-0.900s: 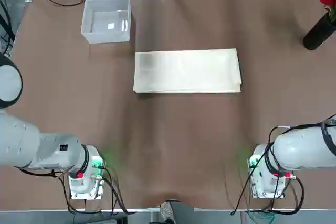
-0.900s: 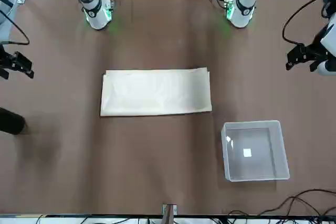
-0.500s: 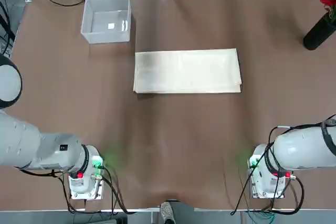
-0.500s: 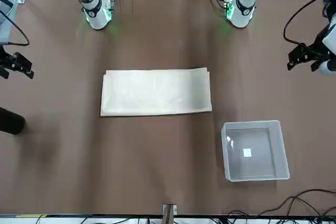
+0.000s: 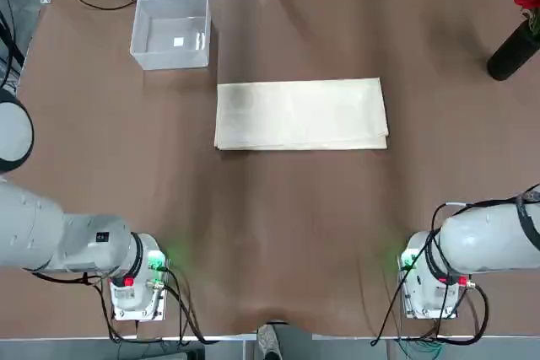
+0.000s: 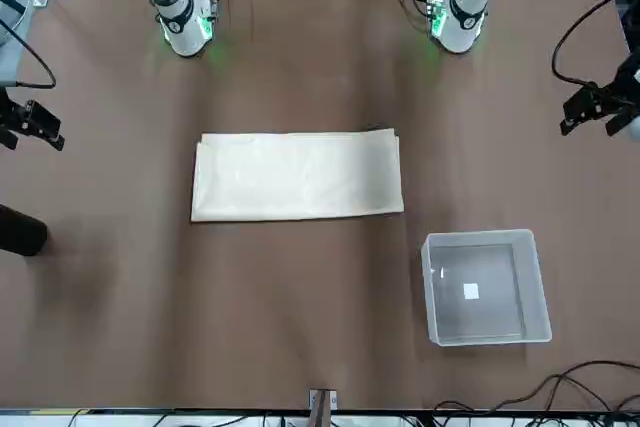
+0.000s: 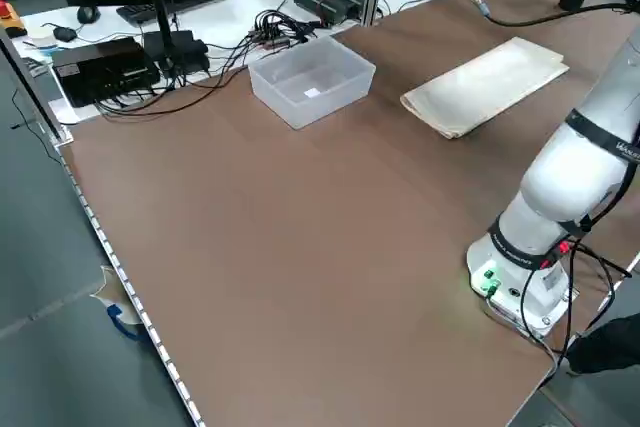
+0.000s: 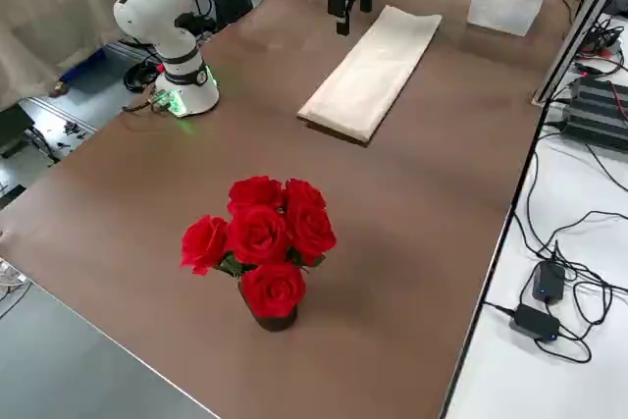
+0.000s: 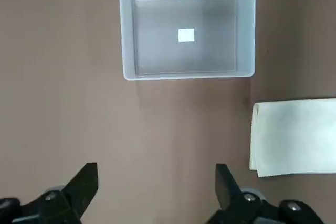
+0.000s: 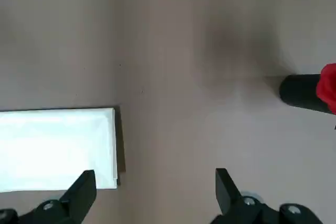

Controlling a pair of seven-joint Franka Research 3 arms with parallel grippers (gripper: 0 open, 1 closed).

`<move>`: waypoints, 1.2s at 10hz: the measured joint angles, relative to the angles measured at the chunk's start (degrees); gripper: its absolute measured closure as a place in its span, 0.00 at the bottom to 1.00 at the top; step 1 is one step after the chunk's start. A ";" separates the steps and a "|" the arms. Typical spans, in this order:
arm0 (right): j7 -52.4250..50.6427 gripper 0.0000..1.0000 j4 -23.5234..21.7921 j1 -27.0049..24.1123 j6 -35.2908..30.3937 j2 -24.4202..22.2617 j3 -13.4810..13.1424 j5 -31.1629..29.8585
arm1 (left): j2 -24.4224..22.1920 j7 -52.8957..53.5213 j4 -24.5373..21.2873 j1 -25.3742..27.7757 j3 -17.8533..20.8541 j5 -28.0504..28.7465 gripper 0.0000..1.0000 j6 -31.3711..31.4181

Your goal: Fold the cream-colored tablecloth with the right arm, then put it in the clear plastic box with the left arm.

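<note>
Hanging over the robot's left side of the table, the left gripper points its two black fingers downward, and these fingers are spread wide apart with nothing between them. Behind it, the left arm rises from its base at the near edge and bends out toward its own left, so that the white links go partly out of the top view.

The right gripper is on the opposite side, also over the table and directed down. Its fingers are likewise spread apart and they pinch nothing. The right arm leans away to its own right from its base at the near edge. Both grippers are well apart from each other, and neither one touches the cloth.

Between the two sides, the cream-colored tablecloth lies flat, folded in a long rectangle, with its long sides running from left to right. At one corner the layers do not meet exactly. To the left of the cloth and farther from the robot, the clear plastic box stands upright, with no cloth inside. On the far right part of the table is a dark vase with red roses.
</note>
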 joint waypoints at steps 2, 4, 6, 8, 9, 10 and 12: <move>0.02 0.00 -0.03 0.00 -0.07 0.00 -0.01 0.00 | 0.00 -0.04 0.00 0.00 -0.27 0.00 0.01 0.00; 0.10 0.00 -0.13 -0.04 -0.32 0.00 -0.03 0.00 | -0.02 -0.04 0.01 -0.01 -0.45 0.00 0.01 -0.16; 0.16 0.00 -0.40 -0.46 -0.78 0.01 -0.04 0.00 | -0.14 -0.04 0.03 -0.02 -0.48 0.00 0.01 -0.46; 0.16 0.00 -0.74 -0.84 -2.43 0.29 -0.05 0.00 | -0.19 -0.03 0.03 -0.01 -0.35 0.00 0.01 -0.56; 0.15 0.00 -0.95 -0.90 -3.30 0.73 -0.05 0.00 | -0.19 -0.03 0.03 0.00 -0.33 0.00 0.01 -0.59; 0.15 0.00 -1.12 -0.92 -3.61 1.34 -0.05 0.00 | -0.19 -0.03 0.03 0.00 -0.34 0.00 0.01 -0.61; 0.15 0.00 -1.52 -1.02 -3.67 3.35 -0.07 0.00 | -0.19 -0.03 0.04 0.00 -0.34 0.00 0.01 -0.63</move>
